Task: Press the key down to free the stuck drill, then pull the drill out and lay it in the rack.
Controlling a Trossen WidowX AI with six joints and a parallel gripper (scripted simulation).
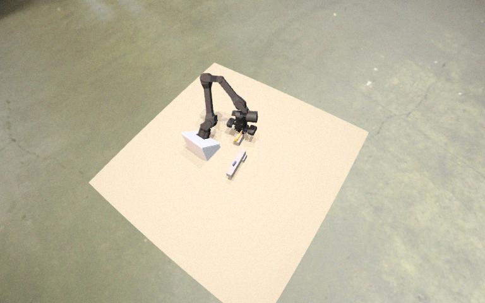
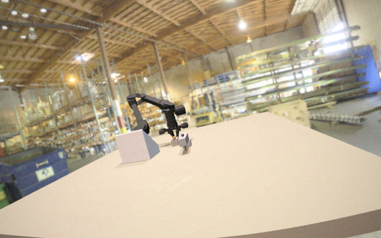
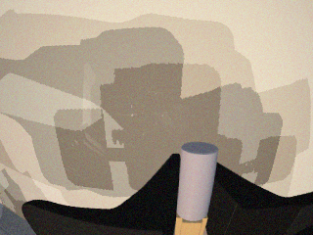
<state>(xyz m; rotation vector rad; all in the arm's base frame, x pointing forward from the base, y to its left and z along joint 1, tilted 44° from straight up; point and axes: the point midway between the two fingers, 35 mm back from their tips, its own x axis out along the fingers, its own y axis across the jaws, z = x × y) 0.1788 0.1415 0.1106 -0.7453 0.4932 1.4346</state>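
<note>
My gripper (image 1: pixel 242 131) (image 2: pixel 175 136) (image 3: pixel 187 160) points down and is shut on the drill. The drill (image 1: pixel 237 137) (image 2: pixel 174 137) (image 3: pixel 198 183) is orange with a pale cylindrical end, which sticks up between the dark fingers in the wrist view. It is out of the long pale fixture, at or just above a small grey block (image 1: pixel 237 142) (image 2: pixel 174 143) that looks like the rack. I cannot tell whether the drill touches it. The blue key (image 1: pixel 233 163) (image 2: pixel 182 135) is on top of the long pale fixture (image 1: pixel 240 156) (image 2: pixel 183 142), nearer the camera than my gripper.
A large pale wedge-shaped block (image 1: pixel 194 145) (image 2: pixel 133 148) stands at the arm's base, left of the fixture. The arm arches above the sand-coloured table top (image 1: pixel 250 221) (image 2: pixel 196 196). Shadows of the arm cover much of the wrist view.
</note>
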